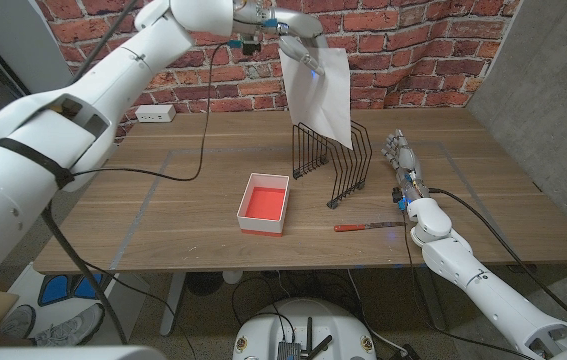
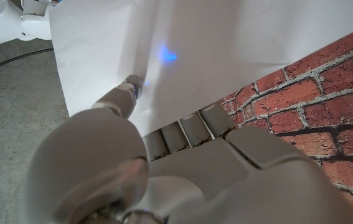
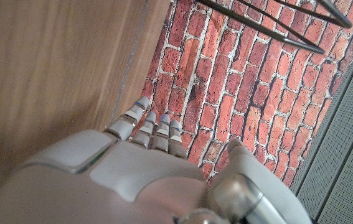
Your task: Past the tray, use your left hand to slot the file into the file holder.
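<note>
1. The left hand (image 1: 285, 28) is raised high above the black wire file holder (image 1: 329, 160), pinching the top edge of the file (image 1: 320, 92) — a smooth white sheet, flat and rectangular, hanging tilted with its lower corner dipping in among the holder's upright wires.
2. In the left wrist view the hand's (image 2: 164, 168) rounded grey-white fingers (image 2: 188, 127) lie against one face of the sheet (image 2: 226, 56), and the thumb presses the paper from the side; a small blue glow shows on the paper near the fingertip.
3. The file holder is a rack of thin, dark metal rods bent into tall loops, standing on the wooden table (image 1: 163, 200) toward the brick wall (image 1: 393, 40).
4. Just beside the holder, on its side nearer the robot and toward the robot's left, sits the tray (image 1: 264, 203) — a shallow square box, white outside, bright red inside.
5. On the holder's other near side lies a slim screwdriver (image 1: 368, 227) with a red handle, flat on the wood grain.
6. The right hand (image 1: 401, 160) hovers above the table to the holder's right, fingers straight, close together and holding nothing; the right wrist view shows them (image 3: 154, 127) lined up side by side, pointing at the brick wall.
</note>
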Robot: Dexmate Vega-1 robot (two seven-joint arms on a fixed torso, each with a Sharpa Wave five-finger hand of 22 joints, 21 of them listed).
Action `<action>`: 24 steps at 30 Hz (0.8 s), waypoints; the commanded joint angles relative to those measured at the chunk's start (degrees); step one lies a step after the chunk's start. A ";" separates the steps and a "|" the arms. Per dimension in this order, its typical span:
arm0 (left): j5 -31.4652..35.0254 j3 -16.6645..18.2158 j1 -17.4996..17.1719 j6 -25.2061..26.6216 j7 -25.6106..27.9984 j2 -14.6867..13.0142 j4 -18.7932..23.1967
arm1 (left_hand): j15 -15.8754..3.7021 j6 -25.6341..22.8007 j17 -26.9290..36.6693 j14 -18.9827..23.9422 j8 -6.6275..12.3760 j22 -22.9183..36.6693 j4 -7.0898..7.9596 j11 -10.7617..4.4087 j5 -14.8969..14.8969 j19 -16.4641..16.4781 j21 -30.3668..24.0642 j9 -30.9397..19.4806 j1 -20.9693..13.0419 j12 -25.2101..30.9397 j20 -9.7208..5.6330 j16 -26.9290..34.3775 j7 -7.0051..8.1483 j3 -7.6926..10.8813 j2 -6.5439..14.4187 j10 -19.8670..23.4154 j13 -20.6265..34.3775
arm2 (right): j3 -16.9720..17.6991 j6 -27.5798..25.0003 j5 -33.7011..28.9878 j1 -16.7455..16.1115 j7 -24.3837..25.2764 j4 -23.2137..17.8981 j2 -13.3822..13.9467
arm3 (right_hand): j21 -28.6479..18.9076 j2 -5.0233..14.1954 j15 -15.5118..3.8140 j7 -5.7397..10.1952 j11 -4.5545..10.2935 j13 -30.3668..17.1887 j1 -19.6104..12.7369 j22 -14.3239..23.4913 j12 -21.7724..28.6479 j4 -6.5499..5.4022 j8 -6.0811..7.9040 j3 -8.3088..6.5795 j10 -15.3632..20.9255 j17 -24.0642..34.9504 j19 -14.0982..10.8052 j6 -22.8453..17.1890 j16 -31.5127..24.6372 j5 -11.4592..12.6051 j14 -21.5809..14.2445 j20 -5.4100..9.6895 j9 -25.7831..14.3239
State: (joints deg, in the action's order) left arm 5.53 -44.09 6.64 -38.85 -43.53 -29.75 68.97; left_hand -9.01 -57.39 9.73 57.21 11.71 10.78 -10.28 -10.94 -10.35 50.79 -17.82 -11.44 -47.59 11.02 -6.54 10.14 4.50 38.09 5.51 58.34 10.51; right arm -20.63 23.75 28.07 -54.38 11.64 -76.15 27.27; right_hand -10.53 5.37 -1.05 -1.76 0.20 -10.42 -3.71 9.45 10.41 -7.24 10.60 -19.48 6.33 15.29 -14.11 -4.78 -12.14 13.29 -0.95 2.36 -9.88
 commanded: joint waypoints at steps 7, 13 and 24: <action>-0.24 -1.40 -0.10 -0.97 -0.53 1.65 -1.82 | -4.35 -0.38 0.11 0.62 0.41 0.14 0.17 -0.14 0.29 0.00 -0.25 -0.11 -0.12 -0.07 -3.87 0.16 0.25 -0.20 0.16 0.21 0.33 | 0.34 0.26 0.50 -0.51 -0.13 -0.03 0.17 | -0.21 2.14 -0.17 -0.13 0.02 -0.18 0.38 0.11 0.49 0.11 0.10 -0.59 0.50 0.33 -0.68 -0.42 -0.57 0.04 -0.27 0.06 -0.13; -0.05 -1.76 -0.25 -1.17 -0.67 1.87 -1.98 | -4.47 -0.37 0.11 0.61 0.40 0.14 0.09 -0.16 0.28 -0.03 -0.26 -0.11 -0.19 -0.06 -3.88 0.15 0.24 -0.18 0.15 0.23 0.33 | 0.41 0.13 0.69 -0.75 -0.06 -0.13 0.17 | -0.25 2.15 -0.08 -0.14 -0.03 -0.18 0.41 0.11 0.51 0.12 0.10 -0.64 0.55 0.36 -0.78 -0.44 -0.64 0.03 -0.40 -0.12 -0.13; 1.47 -2.59 -0.42 -1.88 -0.52 2.12 -2.29 | -4.41 -0.34 0.10 0.56 0.38 0.13 0.09 -0.21 0.29 -0.10 -0.26 -0.11 -0.18 0.00 -3.88 0.13 0.30 -0.19 0.11 0.37 0.34 | 0.41 0.26 0.79 -0.44 -0.33 0.39 0.07 | -0.27 2.11 -0.16 -0.11 0.01 -0.18 0.50 0.12 0.50 0.11 0.10 -0.64 0.53 0.41 -0.85 -0.46 -0.65 0.00 -0.35 -0.18 -0.13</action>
State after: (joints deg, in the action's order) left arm 5.70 -45.76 6.39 -40.05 -44.06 -28.04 67.15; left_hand -9.01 -57.39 9.72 57.22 11.72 10.78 -10.28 -10.92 -10.35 50.79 -17.78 -11.44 -47.59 11.02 -6.55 10.14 4.50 38.09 5.50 58.34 10.51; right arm -20.29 23.90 28.64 -54.91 11.54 -76.13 27.39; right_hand -10.53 5.37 -1.05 -1.76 0.20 -10.52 -3.71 9.45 10.41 -7.04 10.60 -19.68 6.33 15.59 -14.43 -4.78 -12.59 13.29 -0.95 2.04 -9.88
